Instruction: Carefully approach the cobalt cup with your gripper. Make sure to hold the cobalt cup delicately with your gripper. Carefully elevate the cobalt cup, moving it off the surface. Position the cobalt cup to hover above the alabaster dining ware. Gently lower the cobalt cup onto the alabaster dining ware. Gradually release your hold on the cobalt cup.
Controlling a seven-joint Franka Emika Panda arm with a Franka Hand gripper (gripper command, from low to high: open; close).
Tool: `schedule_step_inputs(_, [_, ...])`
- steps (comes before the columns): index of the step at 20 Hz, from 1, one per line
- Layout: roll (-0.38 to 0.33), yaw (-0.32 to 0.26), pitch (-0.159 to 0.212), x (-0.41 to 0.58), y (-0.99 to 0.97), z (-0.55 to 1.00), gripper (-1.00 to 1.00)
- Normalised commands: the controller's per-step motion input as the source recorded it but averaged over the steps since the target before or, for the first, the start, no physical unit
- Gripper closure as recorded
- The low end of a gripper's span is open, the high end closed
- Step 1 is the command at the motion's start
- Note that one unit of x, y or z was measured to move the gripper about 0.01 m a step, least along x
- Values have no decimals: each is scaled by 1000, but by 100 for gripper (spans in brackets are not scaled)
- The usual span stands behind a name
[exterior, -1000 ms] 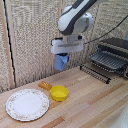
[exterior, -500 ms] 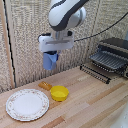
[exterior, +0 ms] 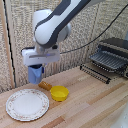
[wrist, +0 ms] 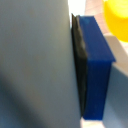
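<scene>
We take the alabaster dining ware (exterior: 27, 104) as our landmark: it lies flat on the wooden table (exterior: 95, 107), near the edge of the table that runs along the woven wall, towards the exterior view's left. The cobalt cup (exterior: 35, 74) hangs in the air, clear of the table, above the far rim of the dining ware and a little towards the exterior view's right of its centre; it touches neither the plate nor the wood. The gripper (exterior: 36, 68) is clamped on the cup, with the pale block sitting right over it and the cup's body hanging below. In the wrist view we see one blue finger (wrist: 97, 70) pressed flat against a broad grey-blue surface that fills much of the frame, with a dark pad between them; we cannot tell more about the grasp from there. Just beside the dining ware, on its exterior-view right, a yellow bowl (exterior: 59, 92) rests on the table, and a small brownish object (exterior: 45, 85) lies touching or nearly touching the bowl on its far side. Well apart from the dining ware, far towards the exterior view's right, stands a dark wire rack (exterior: 111, 59)
</scene>
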Motion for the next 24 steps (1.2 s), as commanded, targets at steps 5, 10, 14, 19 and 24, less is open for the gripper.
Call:
schedule_step_inputs(5, [-66, 52, -2, 281, 287, -358, 100])
schedule_step_inputs(10, [-32, 55, 0, 254, 219, -384, 100])
schedule_step_inputs(14, [-13, 25, 0, 277, 178, -296, 100])
schedule_step_inputs(19, [0, 1, 4, 161, 68, 17, -100])
schedule_step_inputs(24, [3, 2, 39, 152, 17, 359, -100])
